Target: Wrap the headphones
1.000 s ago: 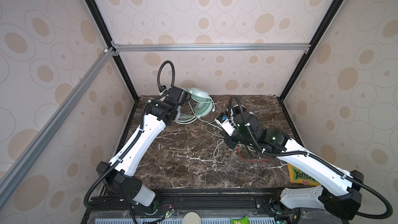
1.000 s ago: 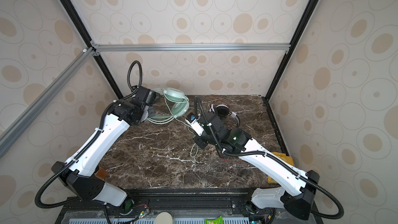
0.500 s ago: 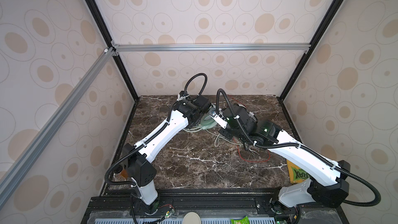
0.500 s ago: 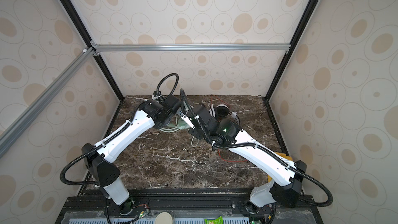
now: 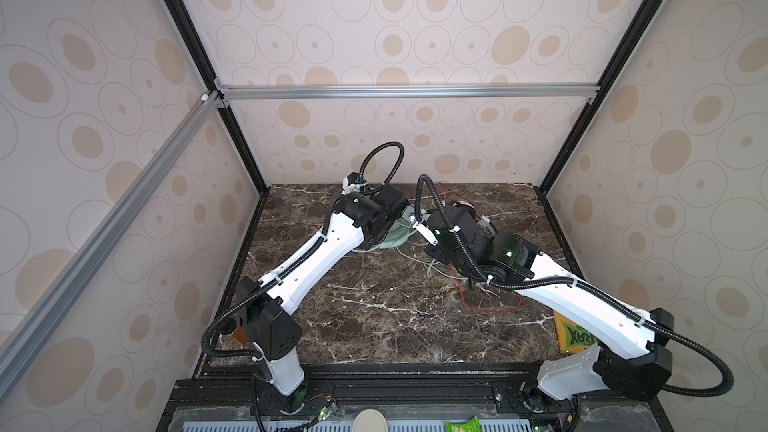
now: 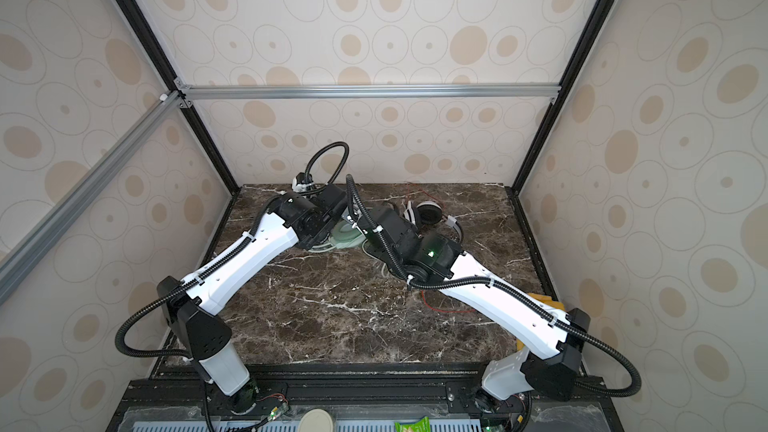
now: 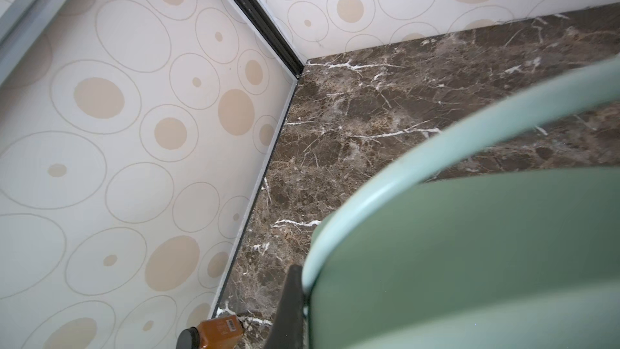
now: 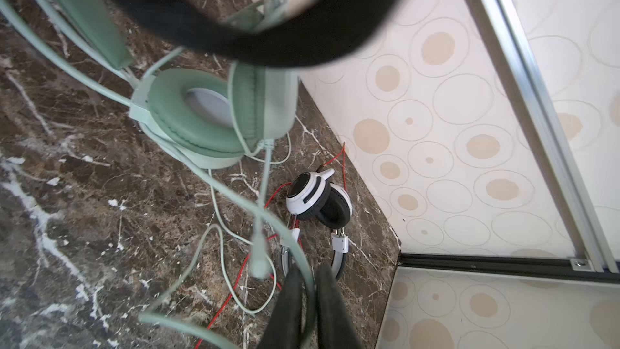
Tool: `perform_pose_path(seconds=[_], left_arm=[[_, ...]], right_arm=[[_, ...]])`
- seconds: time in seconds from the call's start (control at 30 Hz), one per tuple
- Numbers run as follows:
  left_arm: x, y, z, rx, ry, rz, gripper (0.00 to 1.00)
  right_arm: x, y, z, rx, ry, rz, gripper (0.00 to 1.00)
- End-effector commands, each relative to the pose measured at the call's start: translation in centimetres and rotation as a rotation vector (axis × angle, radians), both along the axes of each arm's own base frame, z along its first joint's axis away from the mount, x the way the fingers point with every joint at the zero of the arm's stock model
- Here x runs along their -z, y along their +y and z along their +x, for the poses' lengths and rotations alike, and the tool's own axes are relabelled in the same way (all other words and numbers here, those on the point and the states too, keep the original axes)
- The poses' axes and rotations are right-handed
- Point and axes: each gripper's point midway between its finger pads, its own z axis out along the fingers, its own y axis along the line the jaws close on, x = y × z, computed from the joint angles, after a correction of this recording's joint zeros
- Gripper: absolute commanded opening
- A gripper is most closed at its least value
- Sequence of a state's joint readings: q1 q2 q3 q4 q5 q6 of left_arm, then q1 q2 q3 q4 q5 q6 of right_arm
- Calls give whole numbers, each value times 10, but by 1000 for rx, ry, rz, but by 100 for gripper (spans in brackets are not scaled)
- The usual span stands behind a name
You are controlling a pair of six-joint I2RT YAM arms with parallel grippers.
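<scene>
Left gripper [image 7: 298,293]: clenched on the padded headband of the mint-green over-ear headset [image 7: 469,256]. One dark finger shows against the band's edge; the other is hidden behind it. The headset sits at the far centre of the dark brown marble tabletop [image 5: 374,317], mostly under the left wrist in both top views.

Right gripper [image 8: 309,275]: the jaws stand a narrow slit apart, and the headset's pale green cable [image 8: 235,194] runs through that slit. Whether the fingers press on the cable cannot be told. From there the cable rises to the green earcups [image 8: 194,115]; more of it lies in loose loops on the marble.

Left arm [image 5: 316,259]: stretched from the near left base to the far centre.

Right arm [image 5: 573,297]: stretched from the near right base to the far centre, its wrist just beside the left wrist.

White-and-black headset with silver metal headband [image 8: 315,199]: lying at the far right against the back wall, ungripped. Its thin red cable [image 5: 490,309] trails toward the near side.
</scene>
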State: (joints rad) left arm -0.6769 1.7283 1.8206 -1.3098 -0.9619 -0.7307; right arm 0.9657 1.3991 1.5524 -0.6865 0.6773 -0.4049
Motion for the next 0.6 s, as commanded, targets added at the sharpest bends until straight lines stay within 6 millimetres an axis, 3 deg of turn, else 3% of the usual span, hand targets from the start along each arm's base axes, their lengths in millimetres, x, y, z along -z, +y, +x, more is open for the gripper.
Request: perform_pose_path(seconds=[0.0,0.13,0.27,0.4,0.57], left_arm=[[-21,18,-8,-22,-37,81,0],[-22,16,-10,18,-35,48,0],[-24,12,-14,91,-27,-5,0],[-23,8,-18,133,-12,-56,0],[-30,3,-20,182,-9,-171,0]], right_arm=[[-48,-25,1,93,-160,94,19],[-57,-28,3,93,-192,150,20],[-47,-30,10,69,-88,260,21],[-9,-28,8,20,149,416,39],[51,-28,-13,-80,407,622,60]])
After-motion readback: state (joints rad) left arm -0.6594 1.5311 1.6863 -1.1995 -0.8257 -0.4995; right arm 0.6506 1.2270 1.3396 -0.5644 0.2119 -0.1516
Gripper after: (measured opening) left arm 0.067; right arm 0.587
